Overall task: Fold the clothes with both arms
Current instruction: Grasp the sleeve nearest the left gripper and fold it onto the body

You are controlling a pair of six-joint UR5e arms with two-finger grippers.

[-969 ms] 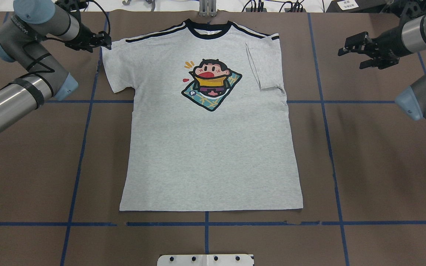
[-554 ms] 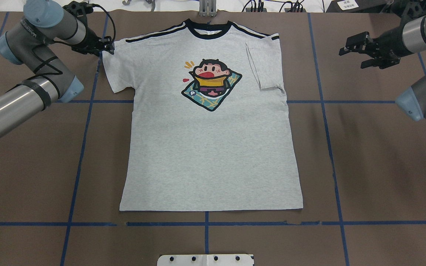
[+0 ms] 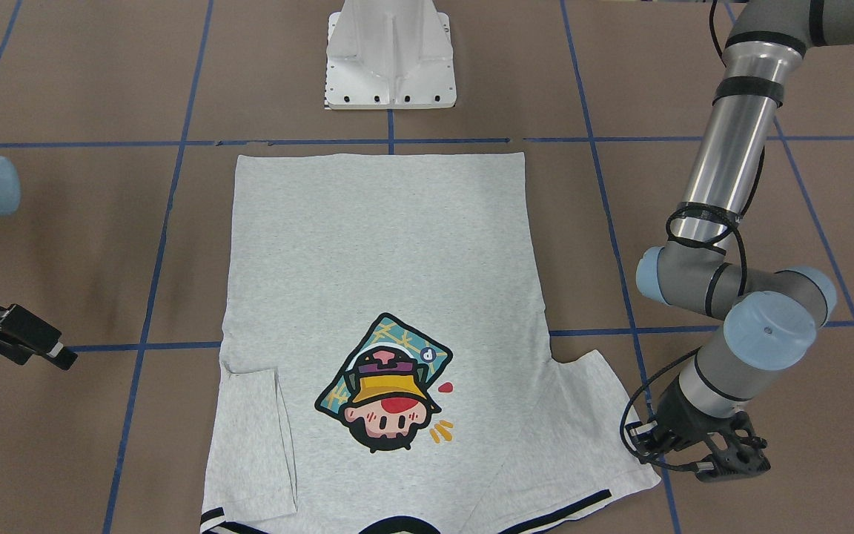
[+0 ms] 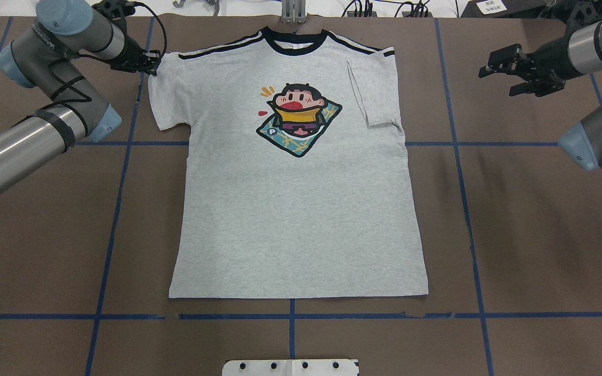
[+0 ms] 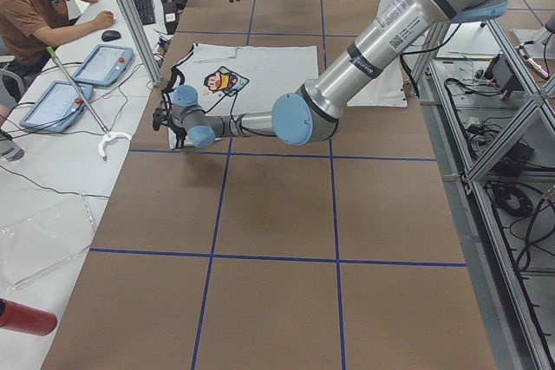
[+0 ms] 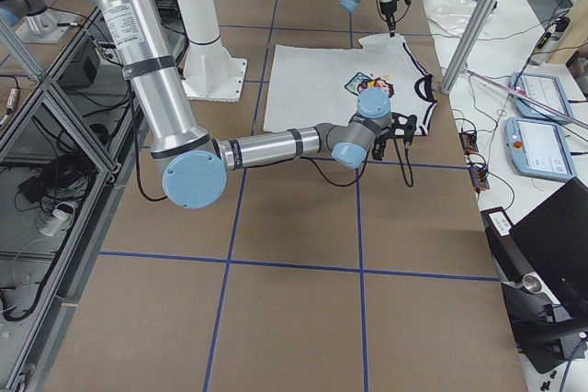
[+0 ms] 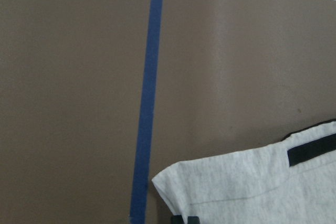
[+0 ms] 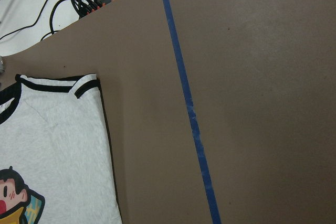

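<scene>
The light grey T-shirt (image 4: 296, 209) lies flat, print up, collar toward the far edge. Its sleeve on the right arm's side (image 4: 379, 89) is folded in over the chest, and the other sleeve (image 4: 168, 99) is spread out. My left gripper (image 4: 150, 61) sits at that sleeve's upper outer corner. The left wrist view shows the sleeve corner (image 7: 247, 187) with a black fingertip (image 7: 181, 219) on its edge. The left gripper's jaws have closed on the cloth. My right gripper (image 4: 497, 78) hangs open above bare table, well to the right of the shirt.
The white pedestal base (image 4: 290, 367) stands at the near edge behind the hem. Blue tape lines (image 4: 118, 209) grid the brown table. A seated person (image 5: 35, 6) with tablets (image 5: 104, 62) is at the desk beyond the far edge. Cables (image 8: 89, 1) lie there too.
The left gripper moved right and slightly back onto the sleeve's upper corner, and the sleeve edge shifted a little inward. The right gripper barely moved.
</scene>
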